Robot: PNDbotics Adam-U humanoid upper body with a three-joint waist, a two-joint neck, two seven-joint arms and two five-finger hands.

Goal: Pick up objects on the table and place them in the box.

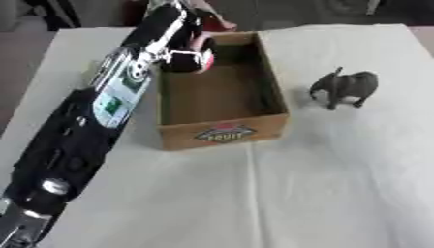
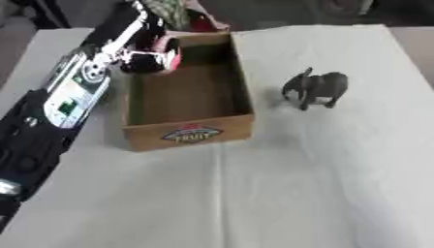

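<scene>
the robot's left arm reaches in from the lower left across the white-covered table (image 1: 339,184), its left hand (image 1: 174,53) poised over the far-left corner of the open cardboard box (image 1: 224,133), fingers curled around a small pink-and-white object (image 1: 203,57) too indistinct to name. the object hangs just above the box's upper left corner, not yet resting on the brown floor inside, which otherwise looks bare. a grey toy elephant (image 1: 346,87) stands upright on the cloth just to the right of the box, apart from its wall. the right hand does not show in either view. the step in hand appears to be the drop: the next move likely calls for carrying the object a little further over the opening, parting the fingers to let it fall, and then turning to the elephant, which remains to be collected.
</scene>
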